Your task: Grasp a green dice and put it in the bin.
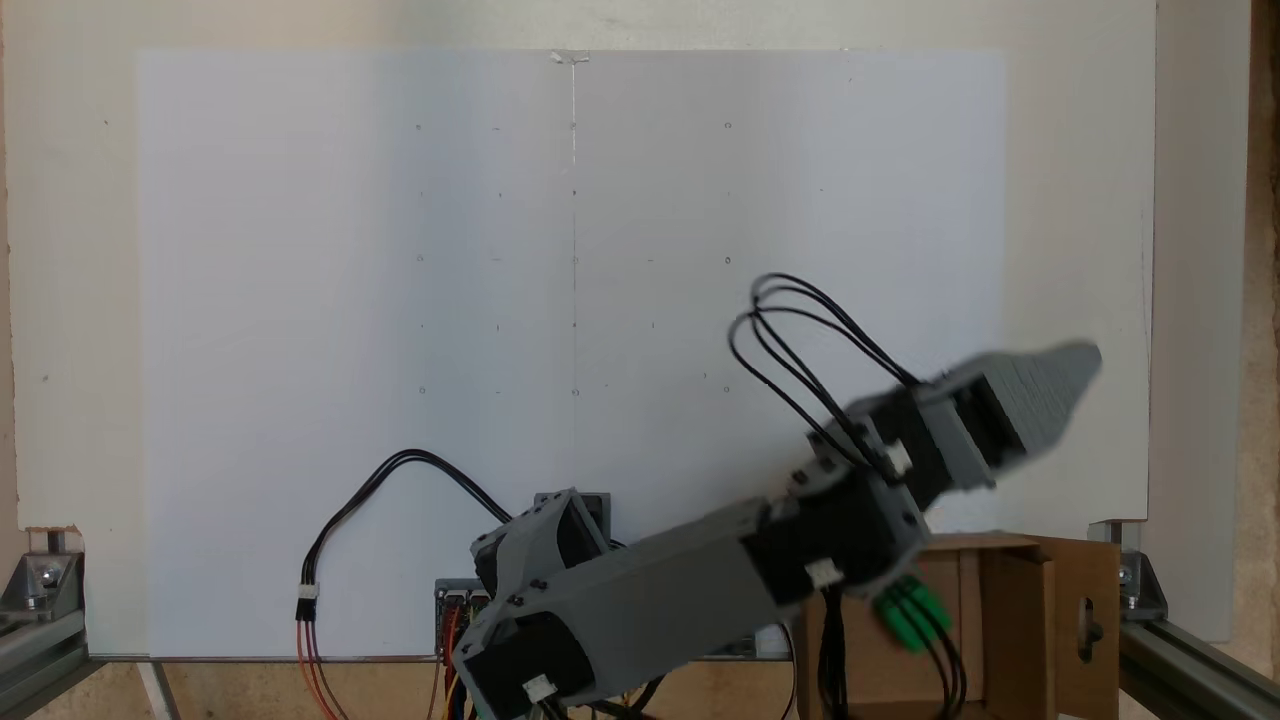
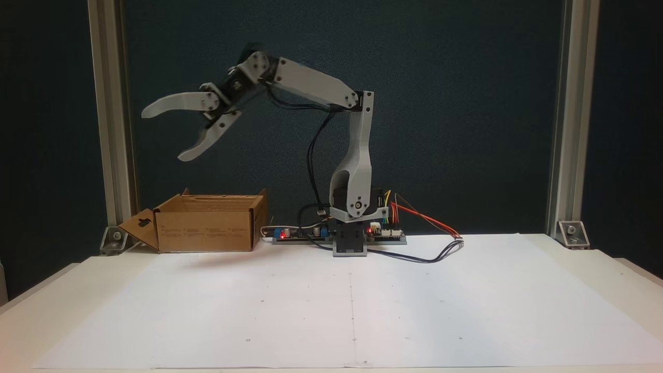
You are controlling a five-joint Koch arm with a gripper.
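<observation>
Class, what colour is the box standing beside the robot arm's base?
Brown: the cardboard box, clearest in a fixed view.

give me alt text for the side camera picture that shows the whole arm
A grey robot arm holds its open, empty gripper high above a brown cardboard bin on a white-papered table. Wires and circuit boards sit at its base.

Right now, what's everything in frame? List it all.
paper sheet: one, white, covering the table
box: one, brown cardboard, open, at the left in this fixed view
green thing: one, blurred behind cables, in the box; possibly the dice
frame posts: two, silver, back corners
circuit boards: red lights lit, beside the arm base
wires: red, orange, yellow and black, at the base
arm: one, grey, raised
fingers: two, spread open, empty, above the box
</observation>
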